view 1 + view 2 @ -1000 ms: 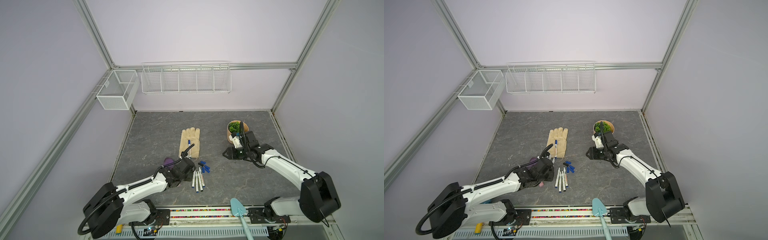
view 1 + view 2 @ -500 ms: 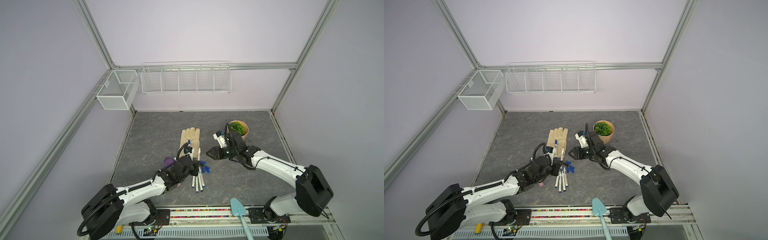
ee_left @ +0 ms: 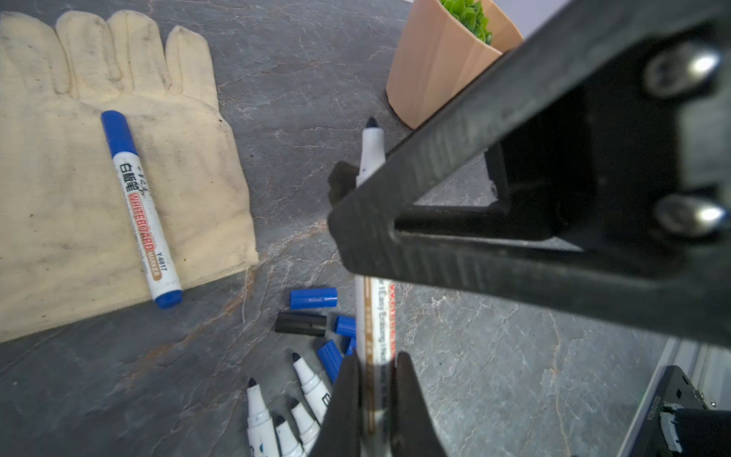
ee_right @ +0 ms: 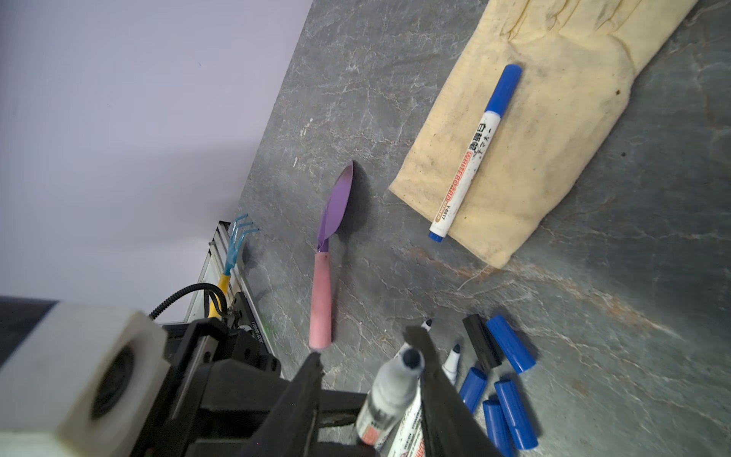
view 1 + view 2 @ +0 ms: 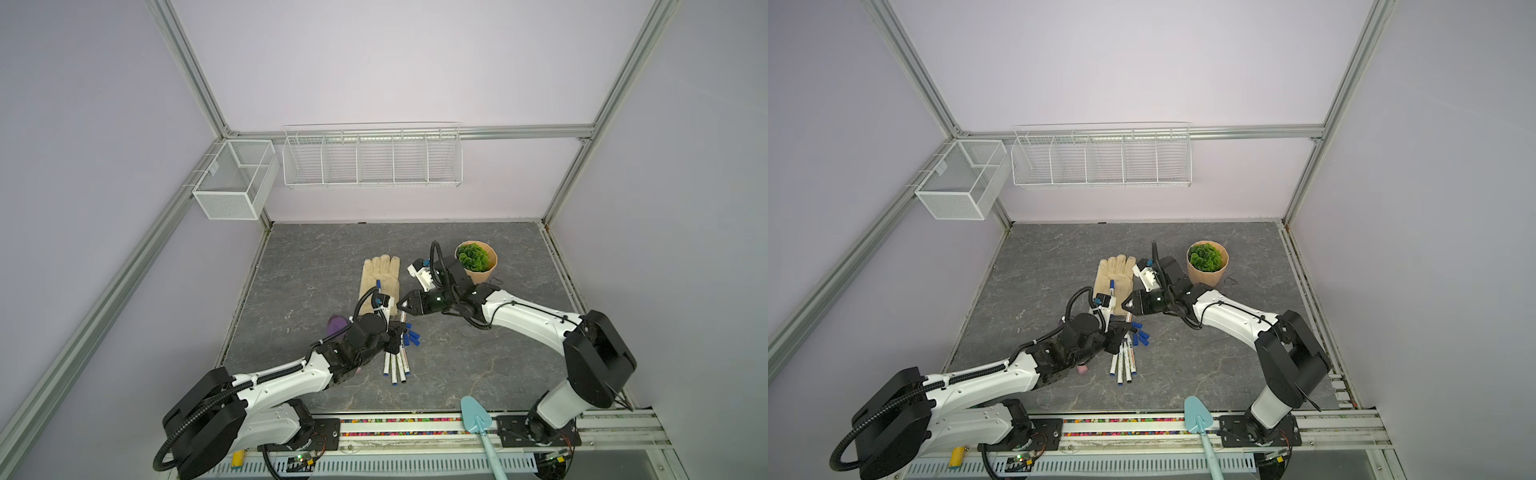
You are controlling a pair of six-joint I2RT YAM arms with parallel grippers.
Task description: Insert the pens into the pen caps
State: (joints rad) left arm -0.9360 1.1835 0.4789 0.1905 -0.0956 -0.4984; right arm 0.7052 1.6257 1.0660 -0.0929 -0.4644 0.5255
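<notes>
L gripper [image 3: 376, 358] is clenched on an uncapped pen [image 3: 374, 312], held off the table [image 5: 311, 266] w/ its black tip toward the R gripper [image 4: 366, 352]; R gripper's jaws stand either side of that pen's tip end, one finger [image 4: 429, 380] close against the barrel, a clear gap on the other side, so released, not clamped; in both top views the two grippers meet just off the cuff of a glove [image 3: 59, 178]; a capped pen [image 3: 140, 209] lies on the glove; four more uncapped pens [image 3: 306, 378] lie side by side on the table under the L gripper; loose blue caps [image 3: 313, 297] & one black cap [image 3: 300, 323] lie just beside their tips; a purple trowel [image 4: 328, 245] lies nearby.
</notes>
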